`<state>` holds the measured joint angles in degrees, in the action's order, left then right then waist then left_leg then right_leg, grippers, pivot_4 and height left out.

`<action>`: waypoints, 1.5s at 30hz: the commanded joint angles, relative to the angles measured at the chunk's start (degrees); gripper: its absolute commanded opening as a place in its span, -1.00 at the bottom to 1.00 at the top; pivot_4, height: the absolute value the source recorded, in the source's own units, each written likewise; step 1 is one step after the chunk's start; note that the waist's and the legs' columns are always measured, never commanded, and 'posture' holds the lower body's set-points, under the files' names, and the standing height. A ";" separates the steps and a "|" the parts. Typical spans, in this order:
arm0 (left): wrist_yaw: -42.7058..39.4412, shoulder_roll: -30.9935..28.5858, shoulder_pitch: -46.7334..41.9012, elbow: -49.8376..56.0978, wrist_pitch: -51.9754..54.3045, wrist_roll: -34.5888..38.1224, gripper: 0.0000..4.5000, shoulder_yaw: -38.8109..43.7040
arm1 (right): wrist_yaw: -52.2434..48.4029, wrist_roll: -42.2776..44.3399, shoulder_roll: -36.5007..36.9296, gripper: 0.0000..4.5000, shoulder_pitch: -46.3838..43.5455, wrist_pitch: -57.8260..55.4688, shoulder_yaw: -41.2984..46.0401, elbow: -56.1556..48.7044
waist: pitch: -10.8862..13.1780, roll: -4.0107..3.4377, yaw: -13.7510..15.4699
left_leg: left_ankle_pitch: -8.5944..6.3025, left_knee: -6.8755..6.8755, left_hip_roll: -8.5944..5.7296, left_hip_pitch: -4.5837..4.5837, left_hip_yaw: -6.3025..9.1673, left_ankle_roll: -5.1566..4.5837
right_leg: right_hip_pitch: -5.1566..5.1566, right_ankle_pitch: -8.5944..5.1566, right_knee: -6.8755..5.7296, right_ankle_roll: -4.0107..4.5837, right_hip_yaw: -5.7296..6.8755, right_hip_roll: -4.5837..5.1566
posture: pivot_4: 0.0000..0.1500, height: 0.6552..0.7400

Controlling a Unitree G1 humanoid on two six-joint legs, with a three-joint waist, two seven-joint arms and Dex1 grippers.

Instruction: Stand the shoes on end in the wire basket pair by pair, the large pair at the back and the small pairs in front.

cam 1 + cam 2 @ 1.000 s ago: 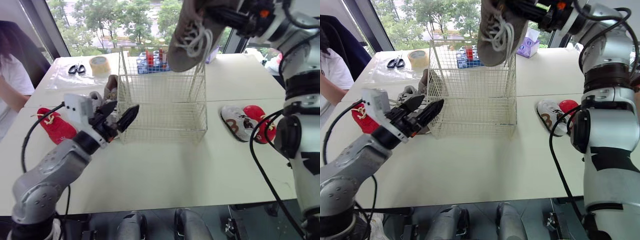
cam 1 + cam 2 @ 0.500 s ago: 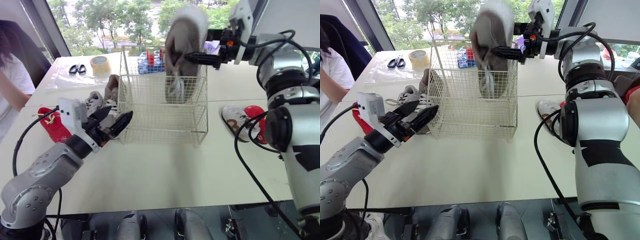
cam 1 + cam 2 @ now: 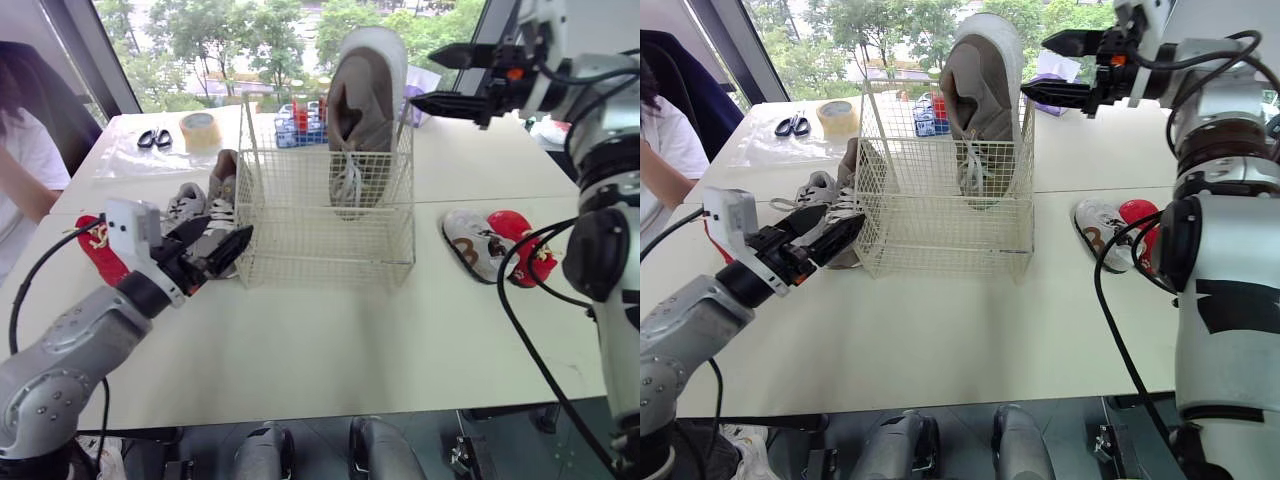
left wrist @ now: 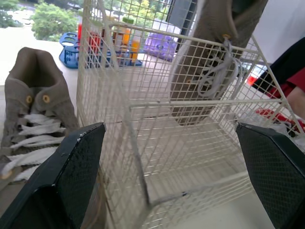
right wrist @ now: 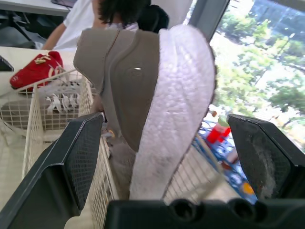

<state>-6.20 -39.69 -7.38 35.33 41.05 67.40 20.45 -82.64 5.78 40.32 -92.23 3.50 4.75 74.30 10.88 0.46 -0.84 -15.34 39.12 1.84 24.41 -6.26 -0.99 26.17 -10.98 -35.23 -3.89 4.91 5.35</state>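
Got one large grey sneaker (image 3: 365, 110) standing toe-down in the wire basket (image 3: 325, 235), back right corner.
Can see the right end effector (image 3: 427, 76) spread wide just beside its top, not touching, and the left end effector (image 3: 228, 232) spread wide too, well above the tabletop (image 3: 330, 330) by the basket's front left, near the second grey sneaker (image 3: 222, 180) lying outside.

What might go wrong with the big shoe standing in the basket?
The big grey shoe sticks up above the wire basket, and the open right pincer is close beside it; a bump might tip it. The open left pincer sits near the basket's corner and might shove it.
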 commanded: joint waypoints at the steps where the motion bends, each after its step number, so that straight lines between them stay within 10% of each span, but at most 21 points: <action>1: -3.60 -3.67 -4.05 -4.62 0.47 0.28 1.00 3.12 | 0.62 0.93 2.22 0.98 0.73 0.79 1.89 -3.25 | 0.00 0.00 -0.04 | 0.00 0.00 0.00 0.00 0.00 0.00 | 0.00 0.00 -0.01 0.00 0.00 0.00 | 1.00 1.00; 12: -13.53 -15.58 -34.42 -39.40 8.31 -16.50 1.00 -9.45 | -1.96 6.24 11.05 0.98 12.48 -9.75 4.64 -26.91 | -0.01 0.01 0.26 | 0.02 -0.01 -0.07 0.00 -0.11 0.03 | -0.03 0.00 0.00 -0.04 0.02 0.01 | 1.00 1.00; 20: -30.73 -8.99 -58.69 -77.08 -0.32 -41.35 1.00 -27.58 | 7.01 25.90 12.13 0.98 38.38 -42.51 7.03 -83.16 | -0.01 0.03 0.20 | 0.10 0.00 -0.07 -0.02 -0.32 0.17 | 0.16 0.00 -0.24 -0.04 0.06 -0.10 | 1.00 1.00; 32: -31.98 6.36 -71.47 -108.39 -12.73 -58.53 1.00 -28.32 | 28.02 38.01 6.72 0.98 51.84 -56.02 5.51 -108.90 | 0.00 0.29 1.26 | -0.19 0.18 -0.09 0.09 -0.14 -0.35 | 0.09 0.01 -0.11 -0.04 0.05 0.01 | 1.00 1.00; 41: -28.90 9.60 -71.57 -110.57 -14.16 -63.02 -0.83 -25.08 | 33.00 34.80 7.20 1.00 53.19 -51.82 2.71 -108.55 | -0.05 0.36 1.55 | -0.23 0.23 -0.09 0.03 -0.08 -0.44 | 0.04 0.01 -0.24 -0.04 0.05 0.01 | 1.00 1.00; 45: -25.89 7.54 -74.50 -109.00 -15.02 -62.11 -0.92 -20.90 | 33.87 36.35 5.57 1.00 50.53 -51.38 2.04 -107.03 | -0.03 0.39 1.51 | -0.23 0.24 -0.09 0.03 -0.05 -0.44 | 0.06 0.01 -0.31 -0.04 0.06 0.00 | 1.00 1.00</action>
<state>-34.03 -29.89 -78.50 -75.32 27.38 5.38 -2.67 -49.30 41.39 45.85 -39.38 -49.21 5.27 -32.90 10.85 0.85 0.67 -15.56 39.37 1.76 24.46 -6.31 -1.42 26.26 -10.97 -35.55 -3.93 4.97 5.36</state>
